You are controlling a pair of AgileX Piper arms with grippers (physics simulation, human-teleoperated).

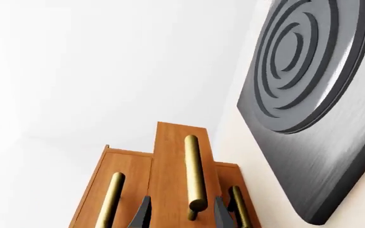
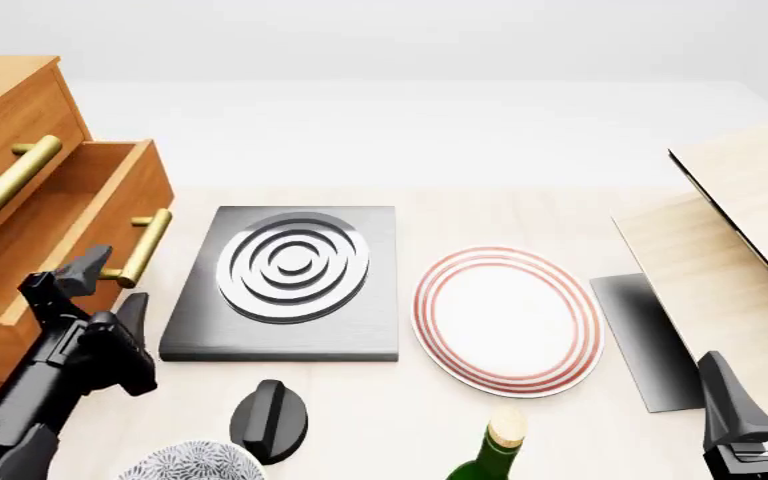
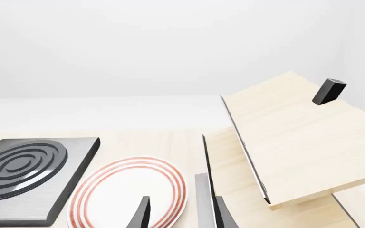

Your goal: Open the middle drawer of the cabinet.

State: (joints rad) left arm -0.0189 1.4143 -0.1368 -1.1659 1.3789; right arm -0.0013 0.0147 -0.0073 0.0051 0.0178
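Note:
The cabinet stands at the table's left edge. Its middle drawer is pulled out, showing its lighter wood box, while the top drawer above it stays flush. My left gripper is open at the near end of the middle drawer's brass handle. In the left wrist view the handle runs between my two fingers with a gap on each side, and the drawer front stands out past its two neighbours. My right gripper is open and holds nothing, low at the front right.
A grey slab with raised rings lies beside the drawer, and a red-rimmed plate to its right. Pale wooden boards lean at the right over a dark mat. A black knob, a patterned bowl and a green bottle line the front edge.

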